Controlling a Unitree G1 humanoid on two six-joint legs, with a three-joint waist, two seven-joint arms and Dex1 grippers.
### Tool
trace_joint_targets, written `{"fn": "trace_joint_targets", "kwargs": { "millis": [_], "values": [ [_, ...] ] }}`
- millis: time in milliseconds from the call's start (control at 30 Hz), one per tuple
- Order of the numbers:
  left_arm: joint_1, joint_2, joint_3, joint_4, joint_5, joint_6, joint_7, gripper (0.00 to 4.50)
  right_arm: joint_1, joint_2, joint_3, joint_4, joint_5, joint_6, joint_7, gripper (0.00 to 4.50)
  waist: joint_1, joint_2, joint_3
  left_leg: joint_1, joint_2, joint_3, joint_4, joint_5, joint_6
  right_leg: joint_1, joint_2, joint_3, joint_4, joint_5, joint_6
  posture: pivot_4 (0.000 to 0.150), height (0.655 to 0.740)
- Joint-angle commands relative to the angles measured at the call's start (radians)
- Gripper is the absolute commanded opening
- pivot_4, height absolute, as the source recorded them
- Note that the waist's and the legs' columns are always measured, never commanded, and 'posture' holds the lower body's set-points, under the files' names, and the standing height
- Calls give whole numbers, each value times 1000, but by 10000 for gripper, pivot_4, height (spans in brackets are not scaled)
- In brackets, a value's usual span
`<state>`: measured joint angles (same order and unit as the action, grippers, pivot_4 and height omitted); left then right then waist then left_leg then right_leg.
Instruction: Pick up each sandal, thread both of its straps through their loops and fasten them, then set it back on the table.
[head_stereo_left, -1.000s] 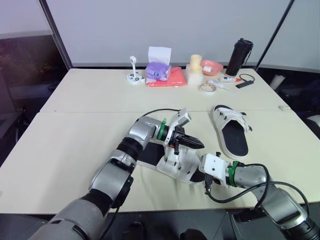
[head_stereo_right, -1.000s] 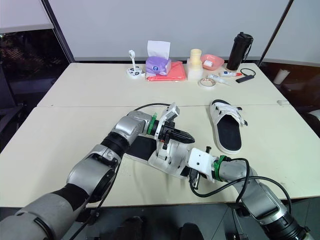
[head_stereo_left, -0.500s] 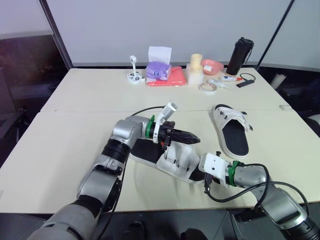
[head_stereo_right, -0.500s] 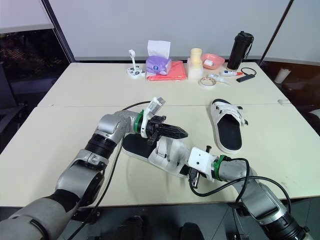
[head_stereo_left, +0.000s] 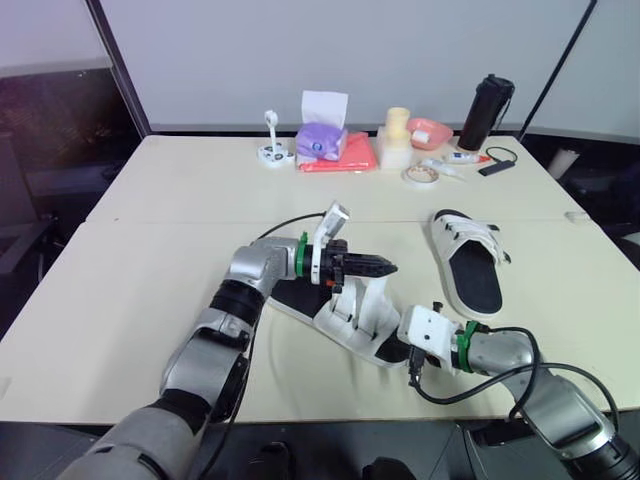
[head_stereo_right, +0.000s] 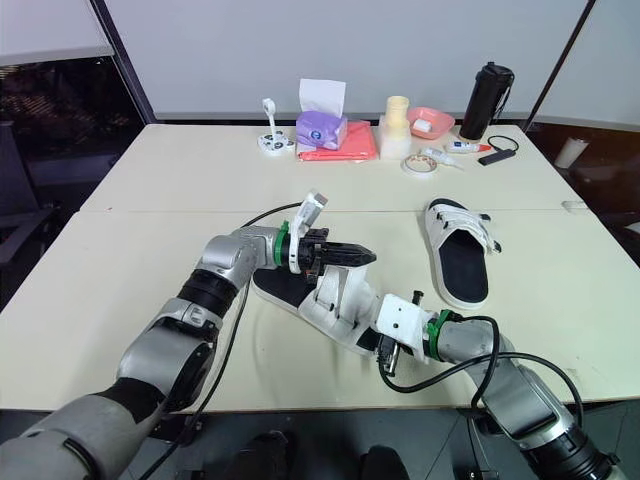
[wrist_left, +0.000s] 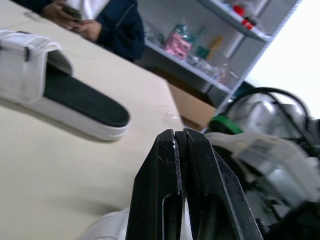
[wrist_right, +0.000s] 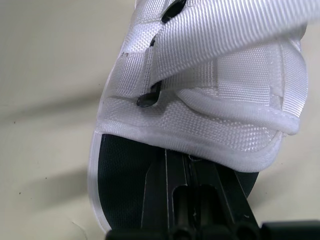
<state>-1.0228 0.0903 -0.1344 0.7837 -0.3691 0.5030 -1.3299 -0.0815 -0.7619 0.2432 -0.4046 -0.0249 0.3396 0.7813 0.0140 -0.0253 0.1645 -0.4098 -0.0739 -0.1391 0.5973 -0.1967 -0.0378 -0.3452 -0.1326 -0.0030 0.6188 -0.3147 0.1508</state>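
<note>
1. My left gripper (head_stereo_left: 372, 266), at the centre of the left eye view, is pinched closed on a white strap (head_stereo_left: 362, 292) of the near sandal (head_stereo_left: 340, 325). Over the last second it has levelled out and lifted a little, and the strap now stands up from the sandal to my fingertips.
2. My right gripper (head_stereo_left: 398, 350), lower right of centre, has held its place. Its fingers are drawn together at the sandal's end, which I take to be shut fingers pressing on the insole, steadying it on the table (head_stereo_left: 150, 260).
3. My reading is that the strap is being drawn out straight, so this sandal's fastening is under way and not finished.
4. The second sandal (head_stereo_left: 470, 270) lies flat at right of centre, well apart from the first and unmoved.
5. I cannot make out whether the strap's tip has passed its loop (wrist_right: 150, 97). The right wrist view shows a dark loop against white webbing but not the tip, and my left fingers cover the pinch point.
6. I also cannot tell whether the second sandal's straps are fastened.
7. A person (wrist_left: 95, 20) sits at the upper left of the left wrist view, cut off by the frame's edge.
</note>
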Motion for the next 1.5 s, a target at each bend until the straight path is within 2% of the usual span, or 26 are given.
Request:
{"fn": "trace_joint_targets", "kwargs": {
  "millis": [33, 500, 667, 933, 1033, 1133, 1167, 1300, 1500],
  "values": [
    [-84, -26, 58, 88, 12, -129, 34, 750, 88, -25, 63, 80, -42, 77, 24, 0, 1, 0, 0, 0, 0, 0, 0, 0, 0, 0, 0, 0, 0, 0, 0, 1500, 7400],
    [-128, -104, 45, 338, 114, -265, 11, 750, 113, -25, 58, 55, -44, 93, 12, 0, 5, 0, 0, 0, -2, -1, 0, 0, 0, 3, -1, -2, -1, -1, 3, 1500, 7400],
    [-132, -136, -14, 427, 241, -272, 120, 750, 112, -21, 59, 54, -45, 97, 9, 0, 16, -3, -3, 2, -2, -1, 0, 0, 0, 5, -1, -2, -1, -1, 4, 1500, 7400],
    [-136, -141, -15, 464, 310, -255, 194, 750, 112, -10, 56, 57, -56, 102, 8, 0, 29, -6, -12, 4, -2, -1, 2, -2, -3, 9, -1, -3, -2, -3, 7, 1500, 7400],
    [-138, -134, -18, 468, 333, -258, 215, 10356, 107, -6, 58, 61, -58, 99, 9, 0, 27, -6, -13, 4, -2, -1, 2, -2, -3, 9, -1, -3, -2, -3, 7, 1500, 7400],
    [-134, -125, -27, 468, 367, -301, 247, 25800, 96, -2, 61, 70, -60, 96, 11, 0, 26, -6, -13, 4, -2, -1, 2, -2, -3, 9, -1, -3, -2, -3, 6, 1500, 7400],
    [-118, -114, -63, 456, 413, -403, 275, 30483, 91, 0, 62, 74, -60, 95, 12, 0, 25, -6, -13, 4, -2, -1, 2, -1, -2, 9, -1, -3, -2, -3, 6, 1500, 7400],
    [-95, -96, -141, 436, 513, -628, 326, 30483, 80, 2, 66, 83, -62, 91, 14, 0, 25, -6, -14, 4, -2, -1, 2, -1, -1, 9, -1, -3, -2, -2, 4, 1500, 7400],
    [-122, -85, -154, 460, 569, -715, 458, 30483, 69, 8, 72, 97, -63, 85, 15, 0, 24, -6, -16, 4, -1, -1, 2, -2, -3, 9, 0, -3, -2, -3, 7, 1500, 7400]
  ]
}}
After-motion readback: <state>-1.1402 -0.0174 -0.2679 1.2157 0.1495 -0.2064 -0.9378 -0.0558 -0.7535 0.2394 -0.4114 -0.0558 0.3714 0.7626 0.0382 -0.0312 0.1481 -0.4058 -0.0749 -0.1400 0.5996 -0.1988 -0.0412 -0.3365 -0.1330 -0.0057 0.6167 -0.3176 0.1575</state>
